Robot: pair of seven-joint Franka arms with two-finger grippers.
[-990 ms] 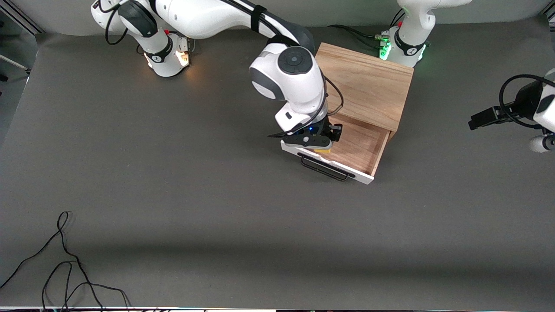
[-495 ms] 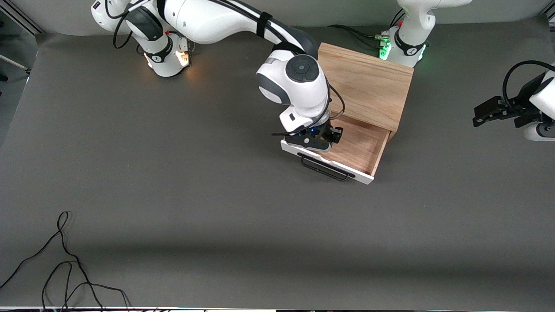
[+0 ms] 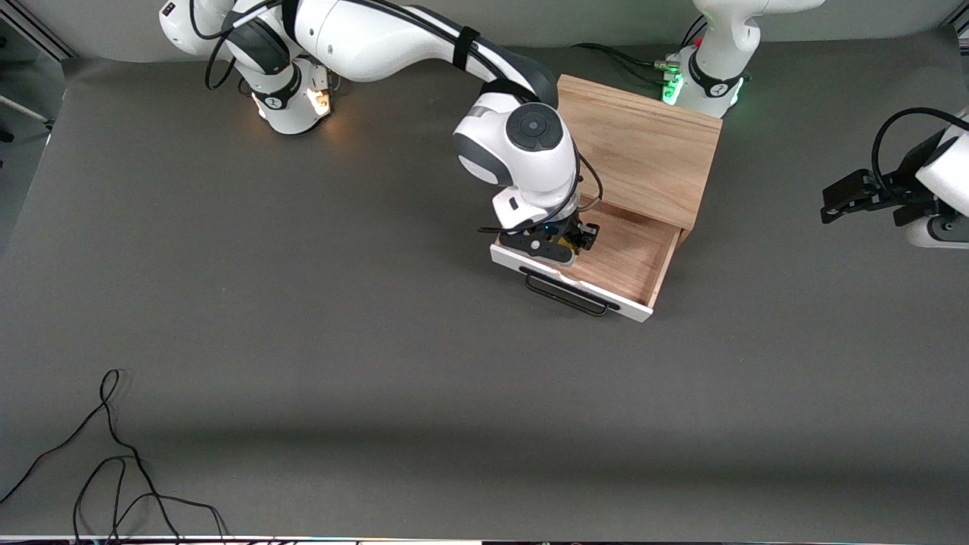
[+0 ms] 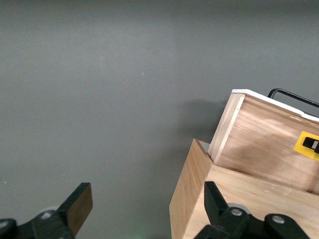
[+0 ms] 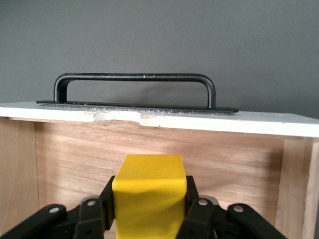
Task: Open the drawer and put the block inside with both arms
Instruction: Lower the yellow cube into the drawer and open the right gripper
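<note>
- While the right arm reaches from its base to the open drawer (image 3: 632, 261), the right gripper (image 3: 564, 244) is lowered into the tray, at the end toward the right arm's side and just inside the white front panel (image 5: 209, 122).
- Its fingers (image 5: 197, 211) are clamped on the block (image 5: 149, 199) — one black pad pressed to each side of the yellow cube, which sits squarely between them.
- The left wrist view shows the same block (image 4: 308, 145) as a yellow patch low against the drawer floor; whether it touches the wood cannot be told.
- The black bar handle (image 3: 568, 295) is mounted on the outer face of the front panel, facing the front camera. A chipped spot shows on the panel's top edge in the right wrist view.
- The drawer is pulled well out of the light oak box (image 3: 643, 147), which stands on the surface just in front of the left arm's green-lit base (image 3: 708, 83).
- The left arm waits; the left gripper (image 4: 142, 209) hangs in the air over the grey surface (image 3: 303, 341) at the left arm's end, well apart from the box. Its fingers stand wide apart and hold nothing.
- A loose black cable (image 3: 113, 469) lies on the surface near the front camera, toward the right arm's end.
</note>
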